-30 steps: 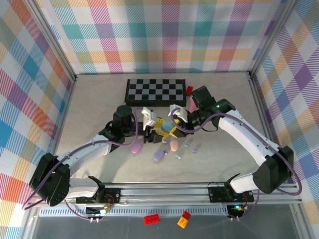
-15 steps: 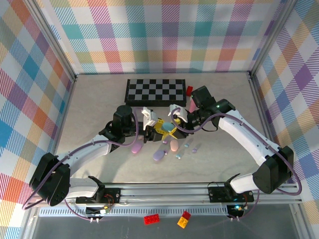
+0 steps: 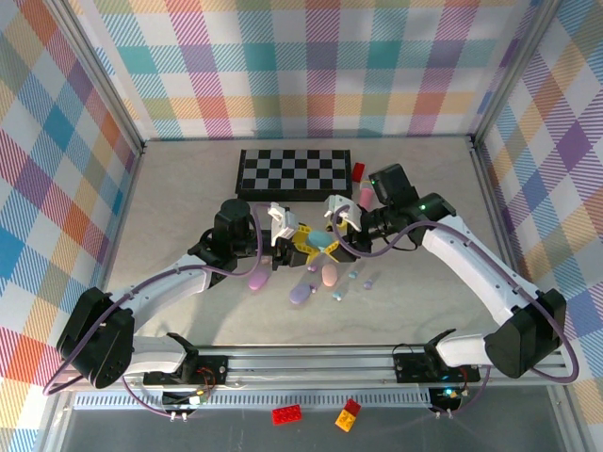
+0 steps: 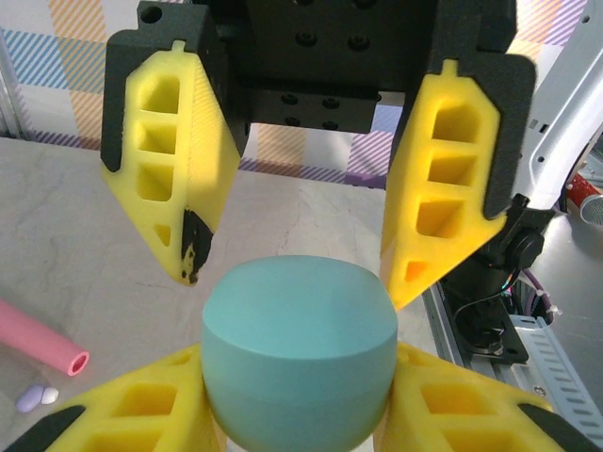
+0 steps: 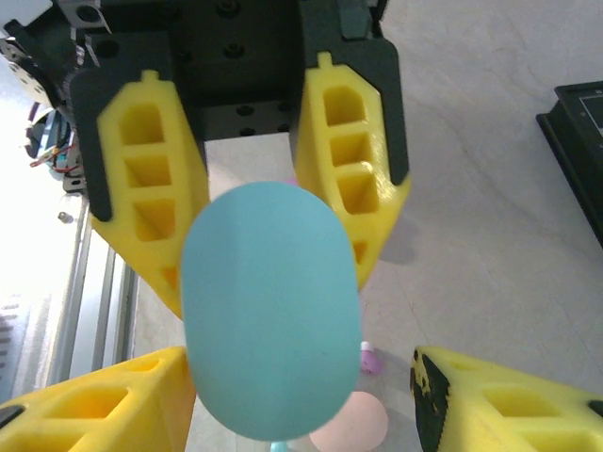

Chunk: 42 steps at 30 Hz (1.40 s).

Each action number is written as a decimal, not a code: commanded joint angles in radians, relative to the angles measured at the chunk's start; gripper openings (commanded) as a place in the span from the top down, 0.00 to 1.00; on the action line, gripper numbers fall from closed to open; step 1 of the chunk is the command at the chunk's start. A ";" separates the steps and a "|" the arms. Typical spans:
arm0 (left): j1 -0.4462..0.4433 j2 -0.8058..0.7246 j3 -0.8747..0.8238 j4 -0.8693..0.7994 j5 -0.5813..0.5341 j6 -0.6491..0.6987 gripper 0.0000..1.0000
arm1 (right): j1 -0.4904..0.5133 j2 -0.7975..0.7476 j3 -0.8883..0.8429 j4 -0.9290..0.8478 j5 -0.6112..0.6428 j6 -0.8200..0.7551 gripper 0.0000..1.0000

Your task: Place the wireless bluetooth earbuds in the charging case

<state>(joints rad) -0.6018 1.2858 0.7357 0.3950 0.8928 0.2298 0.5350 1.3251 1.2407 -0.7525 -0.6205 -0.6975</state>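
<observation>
Smooth, pebble-shaped teal case (image 4: 299,358), matte plastic

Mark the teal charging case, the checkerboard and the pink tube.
teal charging case (image 4: 297,348), left wrist view, rounded front
checkerboard (image 3: 294,174), top external view, centre
pink tube (image 4: 38,337), left wrist view, mid-shaft

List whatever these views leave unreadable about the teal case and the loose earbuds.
- Both wrist views: the teal case has an opaque shell, so whether any bud sits inside cannot be told.
- Top view: the earbuds are too small to tell their shape or number.
- Right wrist view: the pink case is partly behind the teal case and cut off by the bottom edge.
- Left wrist view: the pink stick is cut off by the left edge.
</observation>
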 commanded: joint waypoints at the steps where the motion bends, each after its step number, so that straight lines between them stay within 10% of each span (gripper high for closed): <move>1: -0.009 -0.005 -0.002 0.025 0.029 0.023 0.63 | -0.013 -0.025 -0.014 0.024 0.019 0.029 0.40; 31: 0.003 0.028 -0.025 0.200 0.033 -0.056 0.62 | -0.108 -0.141 -0.059 0.250 0.014 0.293 0.36; 42: 0.012 0.019 -0.019 0.196 0.037 -0.080 0.62 | -0.109 -0.168 -0.130 0.299 -0.169 0.176 0.23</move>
<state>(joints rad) -0.5987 1.3136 0.7204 0.5514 0.8928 0.1642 0.4305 1.1698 1.1294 -0.5060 -0.7002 -0.4709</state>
